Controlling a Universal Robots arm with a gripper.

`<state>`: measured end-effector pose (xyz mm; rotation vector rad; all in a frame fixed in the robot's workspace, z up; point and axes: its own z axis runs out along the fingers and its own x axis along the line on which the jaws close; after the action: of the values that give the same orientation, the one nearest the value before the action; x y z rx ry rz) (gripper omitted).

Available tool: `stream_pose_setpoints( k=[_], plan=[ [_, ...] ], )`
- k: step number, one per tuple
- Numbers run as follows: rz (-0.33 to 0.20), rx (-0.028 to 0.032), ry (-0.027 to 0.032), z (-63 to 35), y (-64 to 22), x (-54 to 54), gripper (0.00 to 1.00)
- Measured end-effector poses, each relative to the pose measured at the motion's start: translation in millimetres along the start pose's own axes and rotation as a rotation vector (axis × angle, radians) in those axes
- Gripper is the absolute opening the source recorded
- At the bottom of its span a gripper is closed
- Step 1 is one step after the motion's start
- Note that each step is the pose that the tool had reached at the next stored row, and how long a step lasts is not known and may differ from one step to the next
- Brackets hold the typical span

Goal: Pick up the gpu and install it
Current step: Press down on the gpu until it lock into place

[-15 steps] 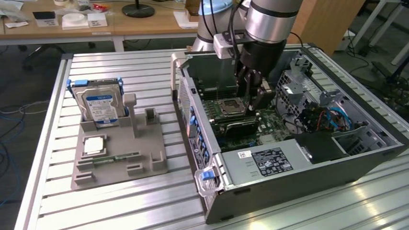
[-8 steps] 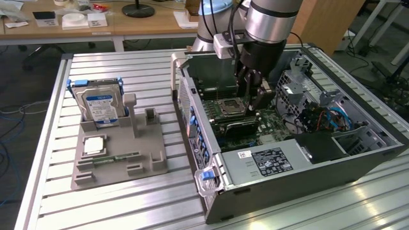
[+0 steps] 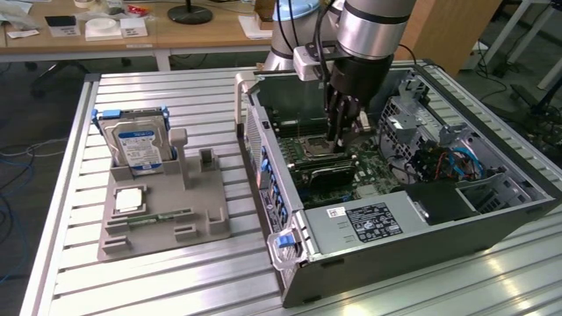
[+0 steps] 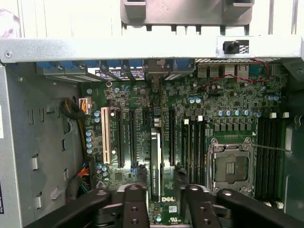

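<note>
The gpu (image 4: 155,161) stands on edge in a motherboard slot inside the open computer case (image 3: 395,224); in the wrist view I look down on its narrow top edge. My gripper (image 4: 160,173) straddles that edge, with one black finger (image 4: 142,176) on each side and a small gap between each finger and the card. Its jaws are partly apart and not pressing on the card. In the exterior view the gripper (image 3: 337,139) reaches straight down into the case, low over the motherboard (image 3: 373,172).
Beside the card sit the CPU socket (image 4: 230,167), memory slots and a white expansion slot (image 4: 107,135). Case walls, a drive cage (image 3: 412,125) and the power supply (image 3: 369,220) hem in the arm. A grey parts holder (image 3: 162,217) with a hard drive (image 3: 136,143) stands on the table at the exterior view's left.
</note>
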<state>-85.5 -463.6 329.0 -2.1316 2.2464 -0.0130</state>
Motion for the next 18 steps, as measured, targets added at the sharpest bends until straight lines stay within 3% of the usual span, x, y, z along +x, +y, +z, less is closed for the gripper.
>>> stream_pose_setpoints(
  k=[1, 4, 5, 7, 14, 18],
  plan=[
    [0.000, 0.0000, 0.0000, 0.0, 0.0, 0.0, 0.38],
    [0.000, 0.0000, -0.0001, 0.0, 0.0, 0.0, 0.20],
    [0.000, 0.0000, 0.0000, 0.0, 0.0, 0.0, 0.20],
    [0.000, 0.0000, -0.0001, 0.0, 0.0, 0.0, 0.11],
    [0.000, 0.0000, 0.0001, 0.7, -0.6, -0.1, 0.11],
    [0.000, 0.0000, -0.0001, 7.9, -0.9, -0.7, 0.11]
  ],
)
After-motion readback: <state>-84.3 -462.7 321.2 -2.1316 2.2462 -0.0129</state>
